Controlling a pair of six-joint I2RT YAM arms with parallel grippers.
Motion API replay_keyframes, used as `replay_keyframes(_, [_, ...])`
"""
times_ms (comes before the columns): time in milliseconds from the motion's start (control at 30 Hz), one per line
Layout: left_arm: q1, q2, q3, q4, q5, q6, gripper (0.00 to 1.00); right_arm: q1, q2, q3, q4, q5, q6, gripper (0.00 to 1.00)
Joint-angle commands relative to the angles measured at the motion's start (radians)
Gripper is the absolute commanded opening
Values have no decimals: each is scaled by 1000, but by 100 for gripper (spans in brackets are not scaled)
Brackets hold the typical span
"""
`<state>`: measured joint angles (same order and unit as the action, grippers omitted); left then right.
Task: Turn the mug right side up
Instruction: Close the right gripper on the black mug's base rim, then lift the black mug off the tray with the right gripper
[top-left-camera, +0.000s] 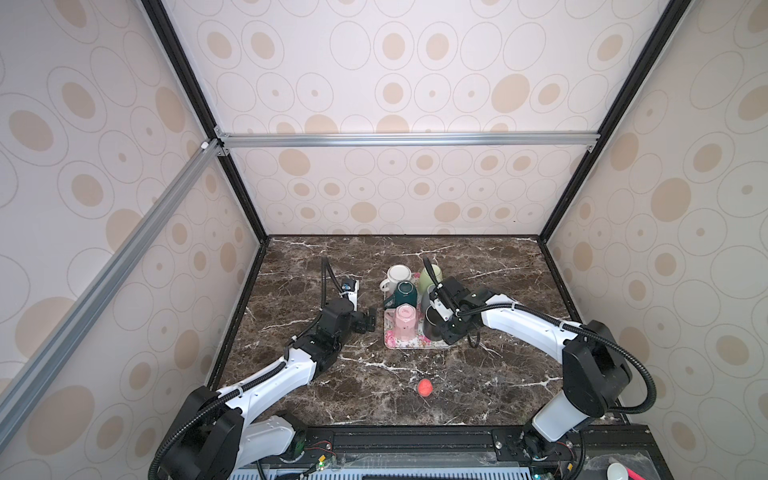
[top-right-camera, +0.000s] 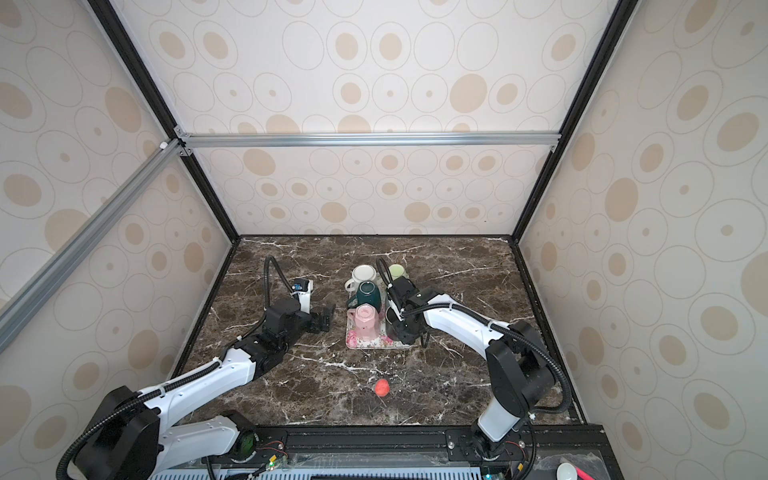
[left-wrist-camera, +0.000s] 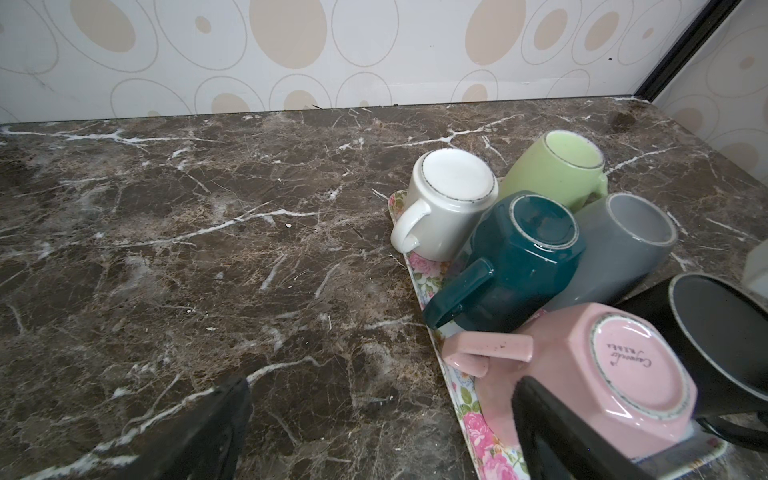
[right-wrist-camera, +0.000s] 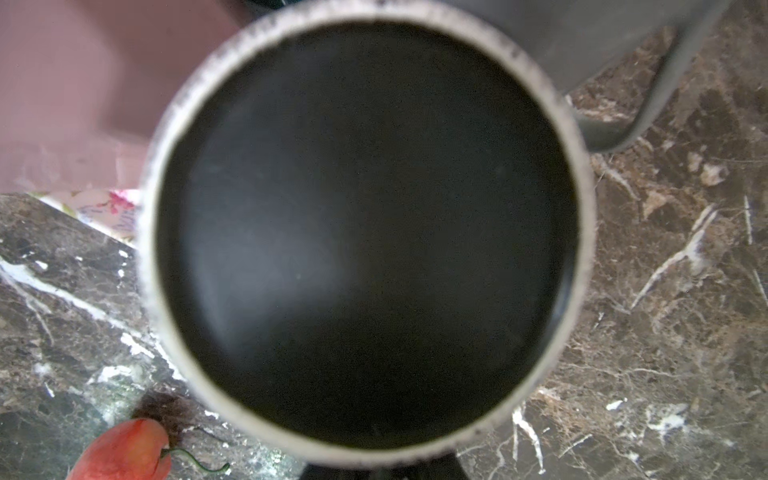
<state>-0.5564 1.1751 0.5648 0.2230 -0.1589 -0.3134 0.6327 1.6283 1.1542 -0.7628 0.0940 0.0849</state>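
Note:
A black mug (right-wrist-camera: 365, 232) fills the right wrist view, its flat base with a pale ring turned to the camera. In the left wrist view this black mug (left-wrist-camera: 715, 345) stands base-up and tilted at the tray's near right corner. My right gripper (right-wrist-camera: 382, 467) is shut at the mug's edge, where its handle (top-left-camera: 473, 341) sticks out; the fingertips are mostly hidden. In both top views the right gripper (top-left-camera: 442, 328) (top-right-camera: 401, 328) sits over the black mug (top-left-camera: 431, 323). My left gripper (top-left-camera: 371, 318) (left-wrist-camera: 382, 440) hangs open and empty above the table, just left of the tray.
The floral tray (top-left-camera: 409, 344) (left-wrist-camera: 419, 282) also carries upside-down pink (left-wrist-camera: 602, 374), teal (left-wrist-camera: 519, 266), white (left-wrist-camera: 449, 203), green (left-wrist-camera: 552, 170) and grey (left-wrist-camera: 623, 249) mugs, packed close. A small red fruit (top-left-camera: 425, 387) (right-wrist-camera: 124, 453) lies on the marble table nearer the front. Walls enclose three sides.

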Motion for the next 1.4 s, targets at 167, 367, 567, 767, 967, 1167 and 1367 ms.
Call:
replay_keyframes(167, [-7,-3,7,9,-1,-15,98,16,43,41,-58,104,26,13])
replay_keyframes(367, [-7,0,5,8,-1,-16,98,22,58,59,-86,131,40,11])
replay_keyframes(567, [-7,-2,5,7,-1,-15,98,28,59,62,-98,145,42,5])
replay_keyframes(767, [-7,-2,5,9,1,-19,98,33,48,67,-101,144,46,0])
replay_keyframes(967, [-7,-2,6,10,1,-16,98,34,28,56,-90,123,54,0])
replay_keyframes(1167, [-6,1,5,12,5,-18,98,34,-17,54,-73,102,62,0])
replay_keyframes(1367, [-6,3,9,14,28,-27,98,34,-41,79,-116,142,70,0])
